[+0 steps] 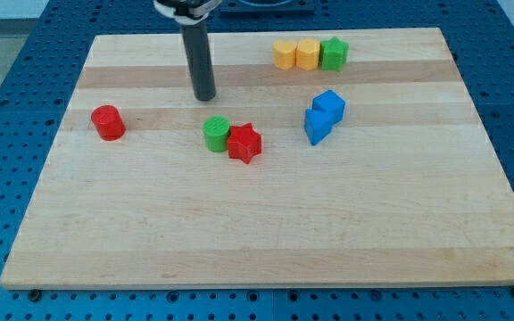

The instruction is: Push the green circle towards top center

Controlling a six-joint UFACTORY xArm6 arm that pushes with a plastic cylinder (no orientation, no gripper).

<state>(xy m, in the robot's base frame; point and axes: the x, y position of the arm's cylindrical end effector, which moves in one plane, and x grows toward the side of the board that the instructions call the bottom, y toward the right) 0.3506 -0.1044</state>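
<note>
The green circle (216, 134) sits on the wooden board left of centre, touching a red star (245, 143) on its right. My tip (204, 96) is just above the green circle and slightly to its left, a short gap away, not touching it. The rod rises from there to the view's top.
A red cylinder (108, 122) stands at the left. Two blue blocks (324, 116) touch each other right of centre. At the top, two yellow blocks (295, 54) and a green star (334, 54) form a row. The board's top edge (266, 36) is close behind them.
</note>
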